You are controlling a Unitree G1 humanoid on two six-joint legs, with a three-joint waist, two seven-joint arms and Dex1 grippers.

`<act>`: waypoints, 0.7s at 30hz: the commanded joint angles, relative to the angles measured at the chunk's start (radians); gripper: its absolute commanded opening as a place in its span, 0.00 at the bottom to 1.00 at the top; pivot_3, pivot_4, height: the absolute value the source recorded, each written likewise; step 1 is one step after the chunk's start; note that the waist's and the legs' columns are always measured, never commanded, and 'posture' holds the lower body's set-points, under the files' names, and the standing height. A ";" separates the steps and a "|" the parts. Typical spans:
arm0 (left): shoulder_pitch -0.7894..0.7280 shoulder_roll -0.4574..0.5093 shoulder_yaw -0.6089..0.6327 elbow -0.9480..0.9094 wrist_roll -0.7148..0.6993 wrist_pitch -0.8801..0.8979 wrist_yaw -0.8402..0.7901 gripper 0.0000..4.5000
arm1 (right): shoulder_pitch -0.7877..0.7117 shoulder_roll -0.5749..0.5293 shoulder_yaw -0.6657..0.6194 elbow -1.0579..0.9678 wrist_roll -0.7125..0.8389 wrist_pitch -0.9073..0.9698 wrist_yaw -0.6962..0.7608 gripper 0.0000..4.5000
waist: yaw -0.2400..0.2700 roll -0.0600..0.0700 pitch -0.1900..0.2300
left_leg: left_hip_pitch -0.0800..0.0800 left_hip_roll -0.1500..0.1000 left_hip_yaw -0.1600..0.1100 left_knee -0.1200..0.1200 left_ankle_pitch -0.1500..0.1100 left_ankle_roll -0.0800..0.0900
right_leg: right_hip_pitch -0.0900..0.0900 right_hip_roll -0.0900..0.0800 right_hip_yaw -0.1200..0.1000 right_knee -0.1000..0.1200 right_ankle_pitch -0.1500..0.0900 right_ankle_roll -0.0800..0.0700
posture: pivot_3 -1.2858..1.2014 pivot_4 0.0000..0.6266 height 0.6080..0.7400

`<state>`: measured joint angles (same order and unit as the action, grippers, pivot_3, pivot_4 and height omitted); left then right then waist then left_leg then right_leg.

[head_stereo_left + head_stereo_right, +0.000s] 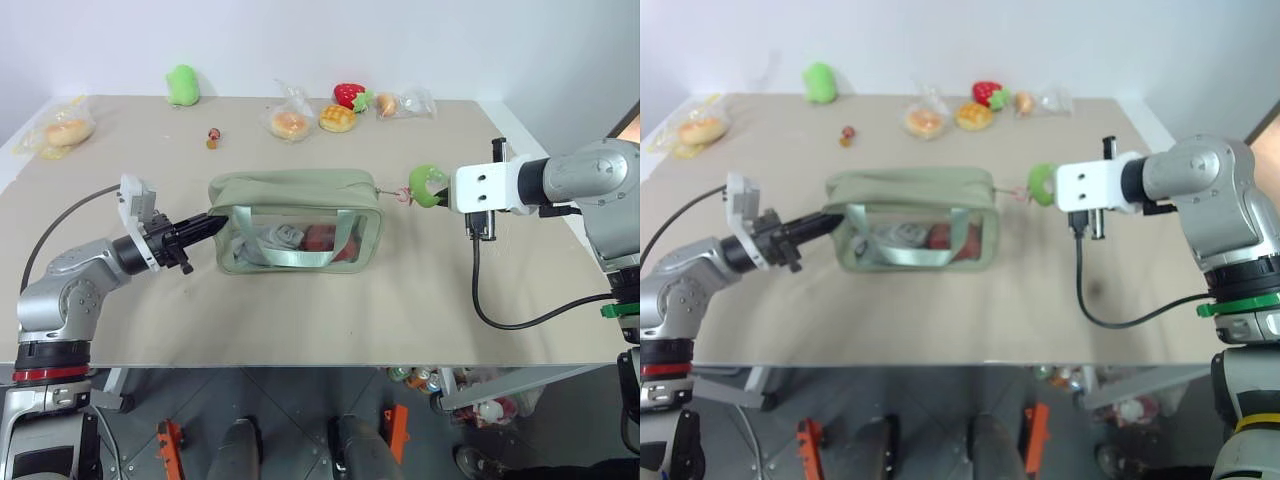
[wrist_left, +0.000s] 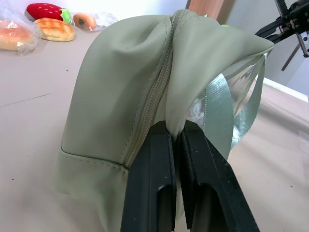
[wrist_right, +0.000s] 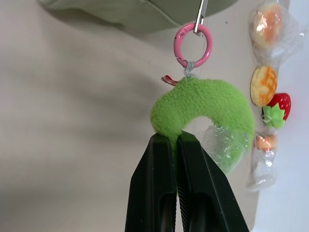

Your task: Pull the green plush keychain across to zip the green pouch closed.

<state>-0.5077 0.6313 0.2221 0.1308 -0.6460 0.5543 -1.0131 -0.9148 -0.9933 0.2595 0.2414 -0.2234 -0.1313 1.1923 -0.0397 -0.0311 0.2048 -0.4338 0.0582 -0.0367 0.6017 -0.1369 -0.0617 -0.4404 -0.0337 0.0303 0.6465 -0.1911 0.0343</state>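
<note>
Your zip looks done or nearly so: the green plush keychain (image 1: 428,184) sits just past the right end of the green pouch (image 1: 296,220), and the zipper seen from the left wrist reads closed. Your right fingers (image 3: 176,140) are clamped on the keychain; your left fingers (image 2: 175,140) pinch the pouch's other end. Inside, you can see pale and red items through the clear window.

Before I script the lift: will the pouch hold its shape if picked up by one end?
Probably not. The pouch looks like soft fabric; it creases where the left gripper pinches its end. It would likely sag. Its clear window shows items inside, which may shift and add weight.
</note>
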 commanded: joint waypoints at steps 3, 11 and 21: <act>0.014 0.012 -0.003 -0.003 0.010 0.022 0.010 0.00 | 0.118 0.076 0.044 -0.044 -0.072 0.019 -0.073 0.00 | 0.000 -0.001 0.000 | 0.002 0.000 0.000 0.000 0.000 0.000 | 0.001 0.000 0.001 0.000 0.000 0.000 | 0.52 0.24 1.00; 0.022 0.016 0.003 -0.017 0.005 0.035 0.016 0.00 | 0.207 0.262 0.131 0.028 -0.197 0.041 -0.243 0.00 | -0.005 -0.001 -0.001 | 0.003 0.000 0.002 0.001 0.000 0.000 | 0.003 0.000 0.002 0.000 0.001 0.001 | 0.52 0.24 1.00; 0.030 0.008 0.008 -0.026 0.000 0.039 0.027 0.00 | 0.270 0.235 0.181 -0.031 -0.178 -0.018 -0.108 0.00 | -0.006 -0.010 -0.007 | 0.009 0.000 0.002 0.000 0.000 0.000 | 0.008 0.000 0.002 0.000 0.001 0.001 | 0.52 0.24 1.00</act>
<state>-0.4898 0.6357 0.2238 0.1072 -0.6493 0.5876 -0.9952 -0.6926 -0.7440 0.4000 0.2202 -0.4258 -0.1473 0.9909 -0.0452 -0.0408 0.1979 -0.4246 0.0585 -0.0348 0.6018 -0.1368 -0.0615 -0.4325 -0.0334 0.0327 0.6468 -0.1906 0.0352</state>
